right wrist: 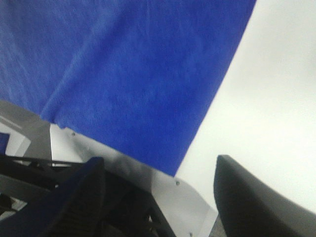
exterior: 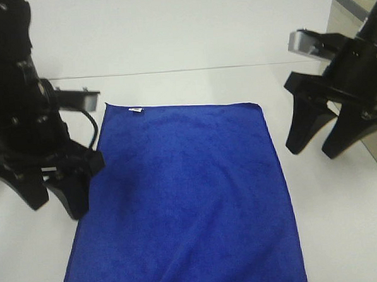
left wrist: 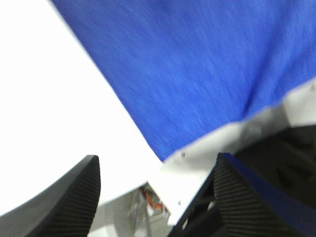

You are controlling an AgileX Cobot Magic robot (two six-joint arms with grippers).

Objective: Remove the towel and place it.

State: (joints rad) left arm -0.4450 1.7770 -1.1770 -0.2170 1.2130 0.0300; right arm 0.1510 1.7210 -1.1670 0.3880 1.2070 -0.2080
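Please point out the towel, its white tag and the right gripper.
towel (exterior: 185, 198), exterior high view, middle of the cloth.
white tag (exterior: 135, 109), exterior high view, centre of the tag.
right gripper (exterior: 315, 151), exterior high view, midway between its fingertips.

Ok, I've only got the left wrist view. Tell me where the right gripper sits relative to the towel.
Observer: The right gripper hangs open just off the right edge of the towel, holding nothing.
Operator: Now give me the tag corner.
Observer: The white tag is at the towel's far left corner, on the left arm's side.
Operator: Report anything beyond the right arm.
Observer: A beige basket, only partly in view, stands at the far right behind that gripper.
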